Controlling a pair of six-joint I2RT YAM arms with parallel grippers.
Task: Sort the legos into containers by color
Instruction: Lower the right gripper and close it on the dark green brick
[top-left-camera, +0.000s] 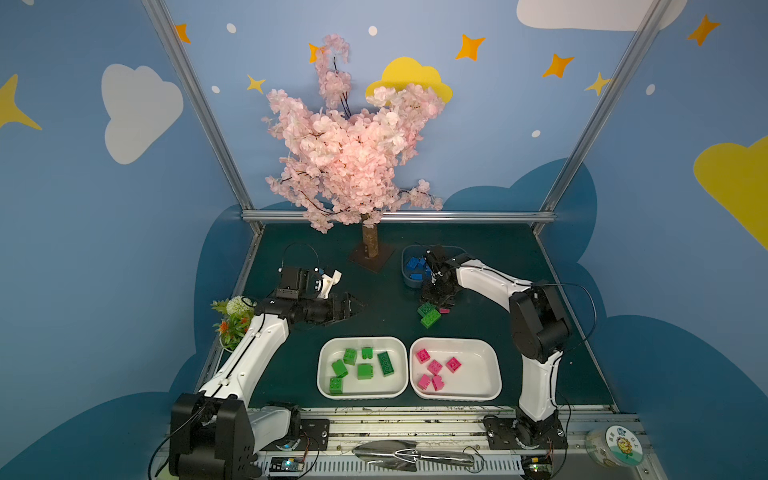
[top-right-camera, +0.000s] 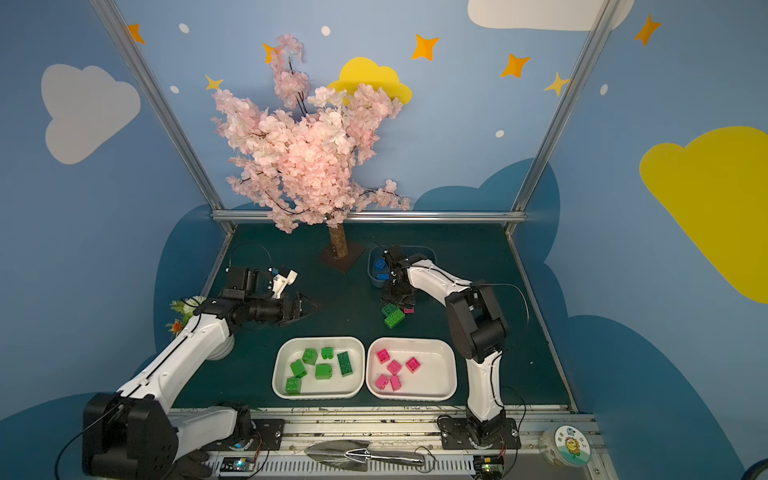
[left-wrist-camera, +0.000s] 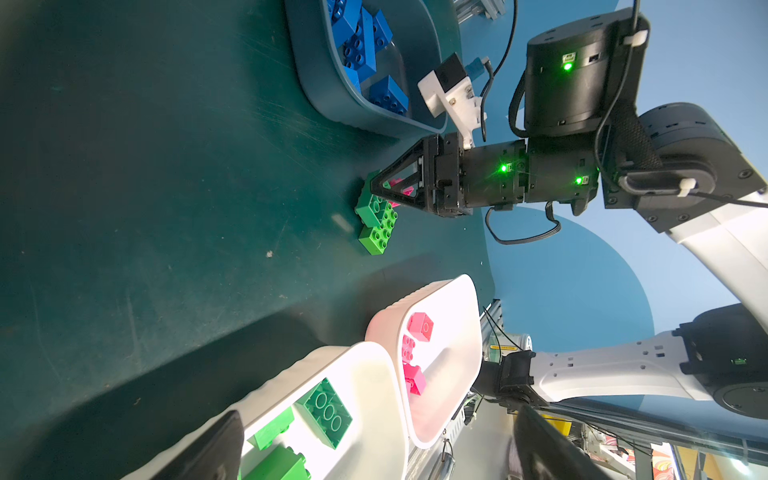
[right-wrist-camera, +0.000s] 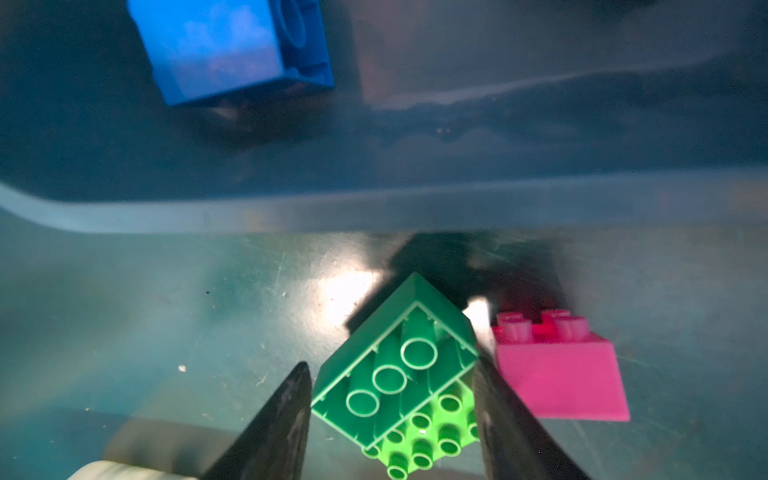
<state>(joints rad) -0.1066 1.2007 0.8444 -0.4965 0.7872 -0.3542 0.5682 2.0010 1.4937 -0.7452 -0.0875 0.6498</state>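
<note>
One green lego (right-wrist-camera: 395, 374) between fingers (right-wrist-camera: 282, 428), wrist-view

The left arm (top-left-camera: 249, 357) and right arm (top-left-camera: 536, 374) have white shells and round black joints. The right gripper (left-wrist-camera: 372, 188) has black, hollow, triangular jaws. Behind them are green lights (left-wrist-camera: 503, 168), a white camera bracket (left-wrist-camera: 446, 97) and a looping black cable (left-wrist-camera: 519, 239).

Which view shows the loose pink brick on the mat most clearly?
The right wrist view: the pink brick sits close up, studs and side plain, just outside the right gripper, whose jaws flank a dark green brick. Both top views show only a pink sliver. In the left wrist view the gripper partly hides it.
</note>
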